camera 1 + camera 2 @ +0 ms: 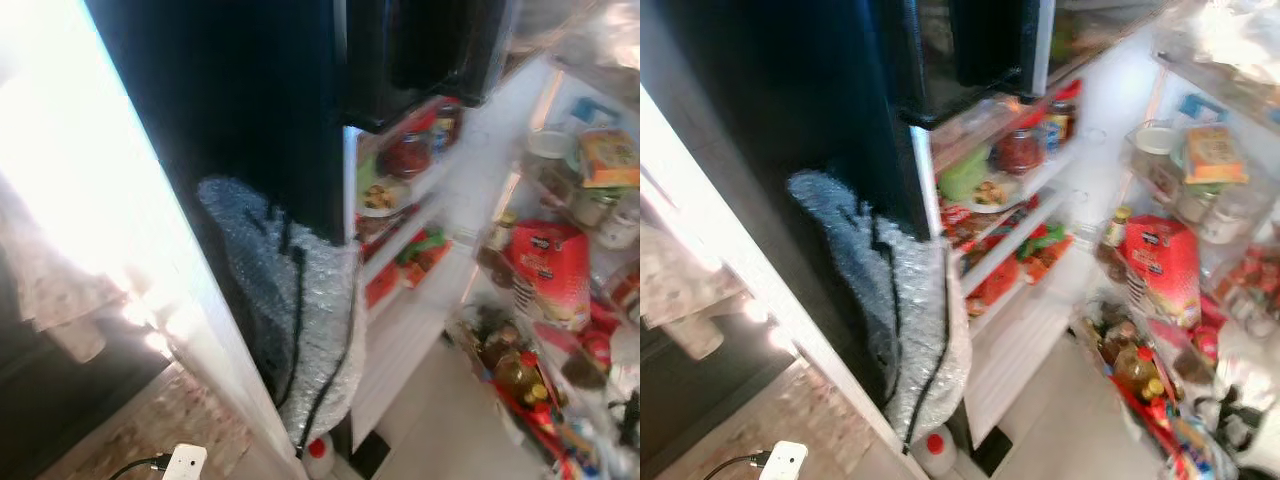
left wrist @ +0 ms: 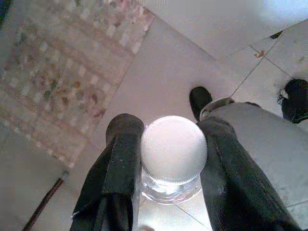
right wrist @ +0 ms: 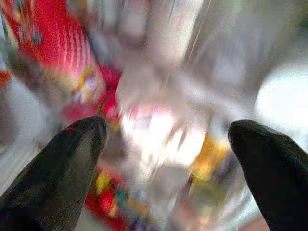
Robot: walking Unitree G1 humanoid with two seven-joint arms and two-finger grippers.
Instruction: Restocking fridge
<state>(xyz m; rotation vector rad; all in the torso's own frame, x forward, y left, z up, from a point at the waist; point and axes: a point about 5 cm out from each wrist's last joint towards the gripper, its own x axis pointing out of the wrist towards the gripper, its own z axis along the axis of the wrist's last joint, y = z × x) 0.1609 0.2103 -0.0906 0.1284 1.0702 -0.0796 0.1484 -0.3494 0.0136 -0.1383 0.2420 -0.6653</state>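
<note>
Two black fingers of my left gripper clamp a clear jar just under its white lid, one finger pressed to each side of the neck. Seen along my left wrist, the jar stands lengthwise with the fingers, lid facing the camera and its body running away toward pale floor tiles and a patterned rug far below; a dark shoe of a person standing nearby shows beyond the fingers. My head cameras instead take in the open fridge: shelves crowded with red packets and jars, a door rack on my right loaded with a red bag, an oil bottle and small cartons, and a sheet of bubble wrap with black cables hanging down the dark side panel. My right wrist view, heavily blurred, shows my right gripper spread wide, its fingertips well apart and holding nothing, in front of smeared red and white packaging that I cannot identify.
</note>
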